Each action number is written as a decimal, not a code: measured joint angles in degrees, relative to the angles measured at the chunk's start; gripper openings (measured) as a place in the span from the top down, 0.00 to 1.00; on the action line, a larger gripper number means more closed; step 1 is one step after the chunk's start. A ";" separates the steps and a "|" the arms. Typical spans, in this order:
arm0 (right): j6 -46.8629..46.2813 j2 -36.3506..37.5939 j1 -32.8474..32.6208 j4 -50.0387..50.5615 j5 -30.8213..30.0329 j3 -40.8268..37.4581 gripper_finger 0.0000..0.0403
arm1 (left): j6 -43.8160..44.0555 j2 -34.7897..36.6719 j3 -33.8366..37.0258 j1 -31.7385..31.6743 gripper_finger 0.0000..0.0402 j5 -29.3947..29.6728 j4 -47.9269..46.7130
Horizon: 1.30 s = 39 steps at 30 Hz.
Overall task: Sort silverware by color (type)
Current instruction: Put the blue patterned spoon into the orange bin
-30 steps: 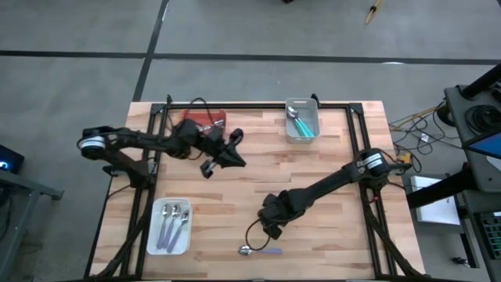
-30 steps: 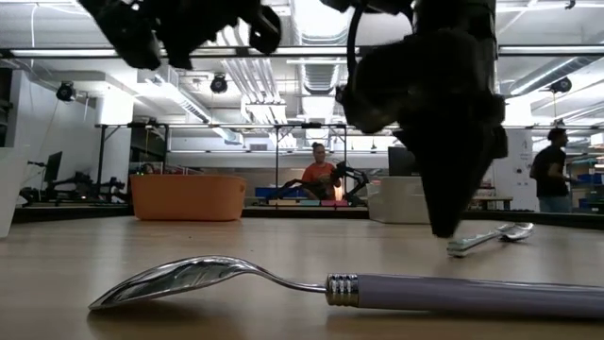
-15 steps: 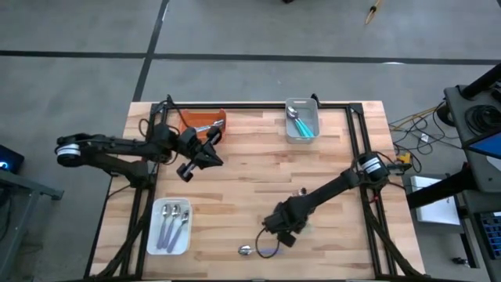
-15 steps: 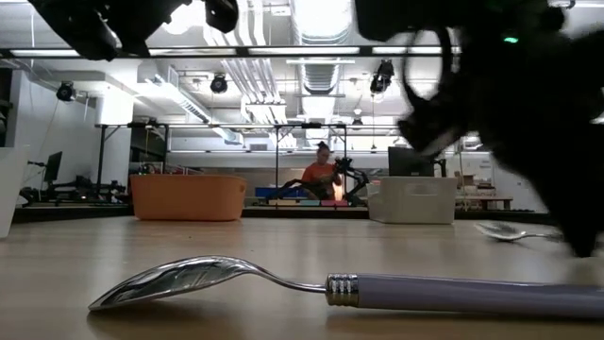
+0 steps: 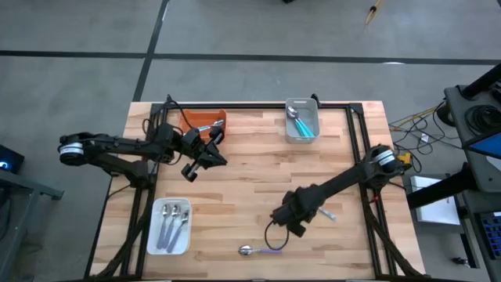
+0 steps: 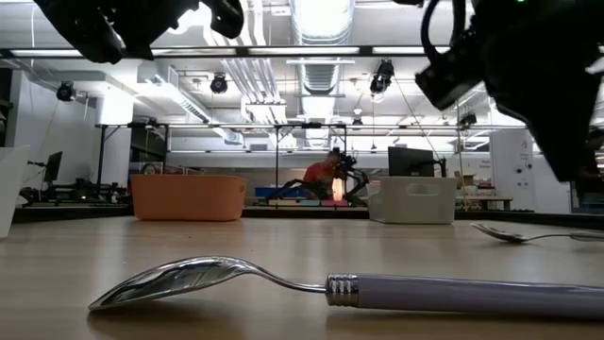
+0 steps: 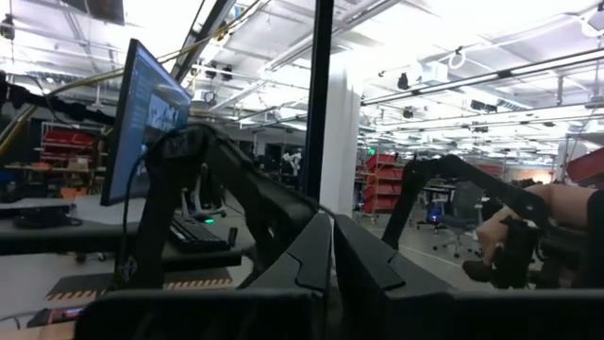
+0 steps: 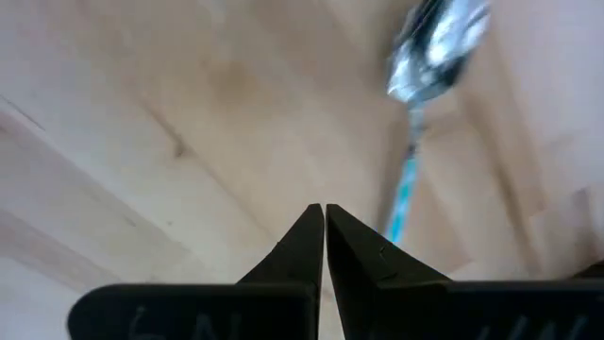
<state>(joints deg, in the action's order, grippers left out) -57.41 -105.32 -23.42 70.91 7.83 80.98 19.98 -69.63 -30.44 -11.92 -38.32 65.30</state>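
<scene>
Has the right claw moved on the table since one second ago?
Yes. The right claw, shut, has shifted toward the table's right side, away from the white tray, while the purple spoon stayed put.

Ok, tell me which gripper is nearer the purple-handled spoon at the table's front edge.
Right. The right gripper hovers just above and to the right of the purple-handled spoon. The left gripper is far off near the orange tray.

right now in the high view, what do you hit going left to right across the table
white tray → orange tray → left gripper → lavender spoon → right gripper → loose teal spoon
</scene>
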 joint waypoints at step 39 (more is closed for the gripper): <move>-4.56 16.60 4.83 -27.77 0.59 -33.36 0.58 | 0.43 -2.34 -1.46 0.00 1.00 0.25 -0.18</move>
<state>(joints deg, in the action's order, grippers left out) -61.97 -88.72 -18.59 43.14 8.42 47.61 20.40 -71.96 -31.90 -11.92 -38.07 65.11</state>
